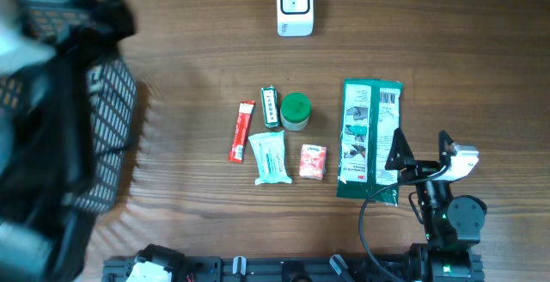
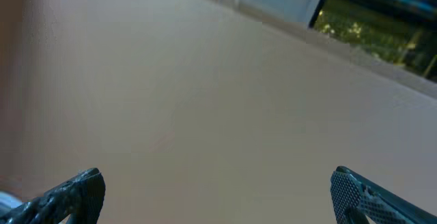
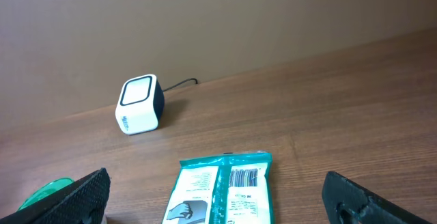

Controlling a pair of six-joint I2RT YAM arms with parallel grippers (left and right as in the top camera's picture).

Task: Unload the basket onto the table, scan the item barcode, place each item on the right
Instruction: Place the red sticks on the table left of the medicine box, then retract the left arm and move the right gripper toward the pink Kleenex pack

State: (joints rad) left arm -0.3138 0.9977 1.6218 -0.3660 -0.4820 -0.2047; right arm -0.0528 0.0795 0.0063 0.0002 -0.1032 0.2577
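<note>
Six goods lie clustered at mid-table, and the likeliest one to scan is the large green packet [image 1: 368,144], flat on the table [image 1: 189,41] with its barcode [image 3: 244,177] facing up at the end nearer the scanner [image 1: 295,7], which stands well apart at the far edge. The right gripper [image 1: 420,155] hovers just beside the packet's near right corner, fingers spread wide and holding nothing. The left gripper [image 2: 217,186] is equally wide and empty, looking at a blank wall. Trouble could come from the packet lying flush with the wood: fingers may skid it toward the pink sachet [image 1: 313,162] instead of catching an edge. A pinch over the barcode, or a floppy film that buckles when lifted, would likely spoil the read.
</note>
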